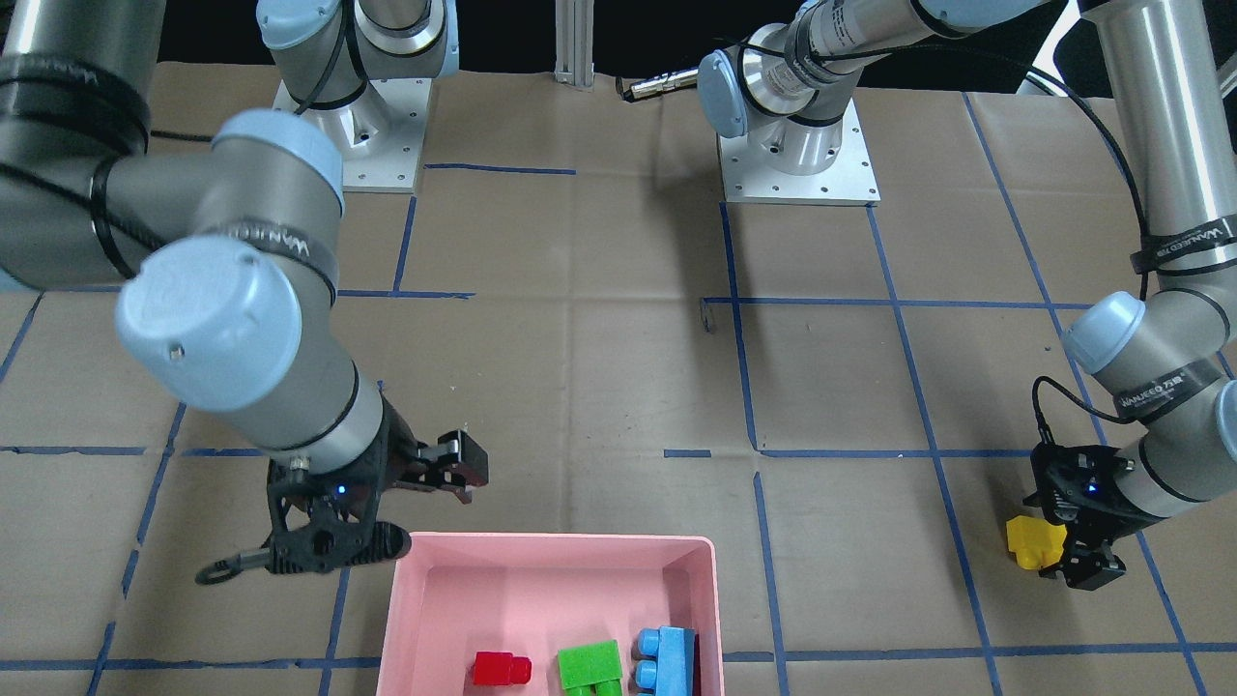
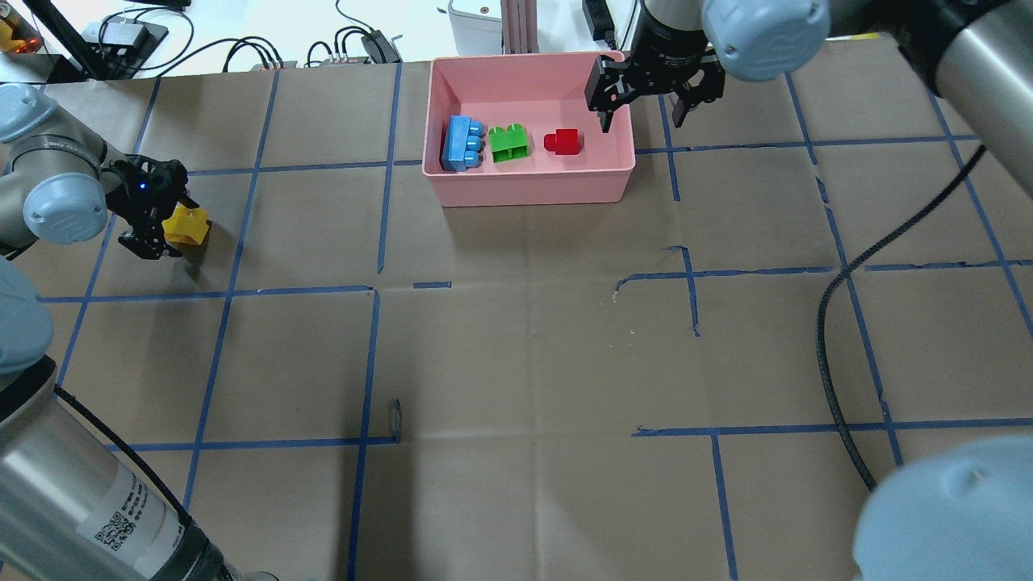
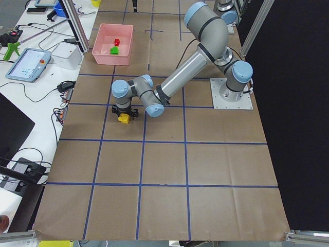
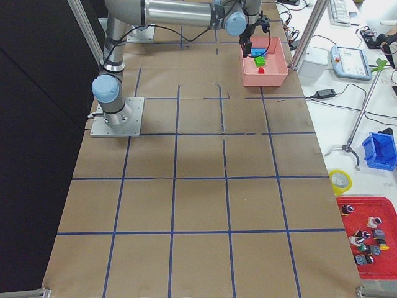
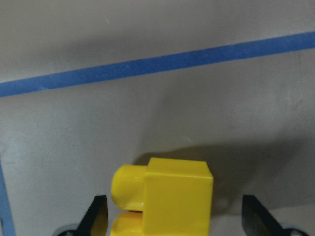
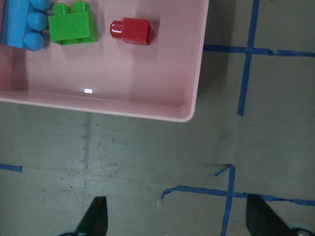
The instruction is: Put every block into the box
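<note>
The pink box (image 2: 533, 190) stands at the far middle of the table and holds the blue block (image 2: 460, 144), the green block (image 2: 510, 142) and the red block (image 2: 563, 142). The yellow block (image 2: 187, 227) lies on the table at the far left. My left gripper (image 2: 169, 218) is open and low, its fingers on either side of the yellow block (image 5: 172, 196) with gaps on both sides. My right gripper (image 2: 641, 117) is open and empty above the box's right rim. In its wrist view the box (image 6: 123, 105) and the red block (image 6: 132, 30) lie ahead.
Blue tape lines grid the brown paper table cover. A black cable (image 2: 831, 323) from the right arm hangs over the table's right half. Cables and devices (image 2: 355, 44) lie beyond the far edge behind the box. Both arm bases (image 1: 797, 155) are bolted at the robot's side.
</note>
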Tool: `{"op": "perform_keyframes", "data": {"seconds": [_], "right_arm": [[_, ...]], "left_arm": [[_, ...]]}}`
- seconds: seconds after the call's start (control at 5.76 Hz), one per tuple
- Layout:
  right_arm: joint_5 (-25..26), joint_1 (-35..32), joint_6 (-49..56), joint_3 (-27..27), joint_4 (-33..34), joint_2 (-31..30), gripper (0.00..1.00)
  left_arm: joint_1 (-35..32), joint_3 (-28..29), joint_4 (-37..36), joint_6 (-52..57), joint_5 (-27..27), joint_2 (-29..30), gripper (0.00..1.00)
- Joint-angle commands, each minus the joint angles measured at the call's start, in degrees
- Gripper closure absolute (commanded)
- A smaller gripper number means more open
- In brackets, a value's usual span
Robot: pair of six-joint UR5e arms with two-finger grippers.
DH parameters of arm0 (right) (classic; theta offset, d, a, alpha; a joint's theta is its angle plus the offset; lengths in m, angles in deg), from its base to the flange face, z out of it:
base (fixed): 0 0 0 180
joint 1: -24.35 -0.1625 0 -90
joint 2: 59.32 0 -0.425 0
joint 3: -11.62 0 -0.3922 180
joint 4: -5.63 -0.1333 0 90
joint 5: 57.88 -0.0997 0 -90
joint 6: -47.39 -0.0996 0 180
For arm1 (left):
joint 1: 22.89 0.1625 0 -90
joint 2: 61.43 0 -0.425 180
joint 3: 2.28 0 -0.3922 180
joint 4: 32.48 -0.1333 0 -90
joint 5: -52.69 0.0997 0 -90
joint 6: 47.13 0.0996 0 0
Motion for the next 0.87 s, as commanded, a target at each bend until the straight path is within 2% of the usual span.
{"op": "perform_keyframes", "data": {"seconds": [0.0,0.17,0.35,0.52,0.69], "right_arm": [[0.6,1.1,0.4,8.0,1.3,-8.6,0.0],[1.0,1.6,0.3,8.0,-0.7,-9.4,0.0],[1.0,1.4,-0.2,8.6,-6.9,-10.9,0.0],[1.8,1.3,-0.3,9.5,-8.5,-14.2,0.0],[7.1,1.2,-0.1,11.6,-8.2,-16.3,0.0]], "left_arm": [[0.0,0.1,-0.5,0.0,0.1,-0.2,0.22],[0.0,0.3,-0.5,0.1,0.2,-0.4,0.4],[0.0,0.3,-0.5,0.1,0.2,-0.3,0.48],[-0.1,0.9,-0.4,0.2,0.5,-0.4,0.67],[-0.1,1.2,-0.4,0.1,0.8,-0.5,0.83]]}}
